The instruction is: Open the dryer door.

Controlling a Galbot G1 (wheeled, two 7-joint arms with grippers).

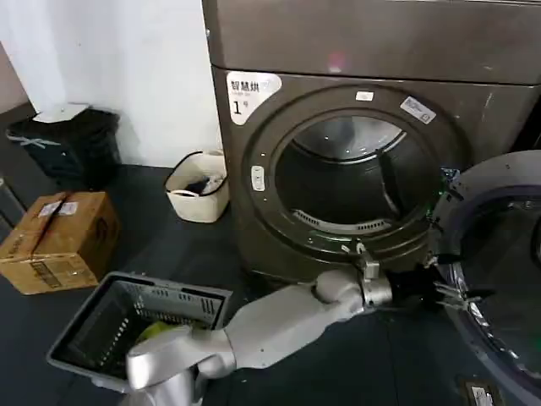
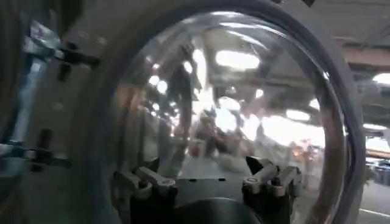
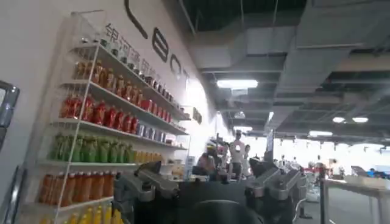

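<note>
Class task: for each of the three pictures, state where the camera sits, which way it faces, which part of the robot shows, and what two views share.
Head view: on the robot's head, looking forward and down at the dryer; left gripper at the open dryer door.
Left wrist view: on the left arm, facing the door glass, fingers apart.
Right wrist view: on the right arm, facing away to store shelves; right gripper open.
Shared: head and left wrist views show the door.

Dryer door (image 1: pixel 499 279) swung right; its right and lower arc cut by the frame edge. Dryer (image 1: pixel 372 127) top and right side cropped. Left gripper (image 1: pixel 439 289) dark against the door rim, finger gap unreadable. Basket (image 1: pixel 135 326) near corner hidden behind the arm. Wrist view of door glass (image 2: pixel 231 115) blurred by reflections.
</note>
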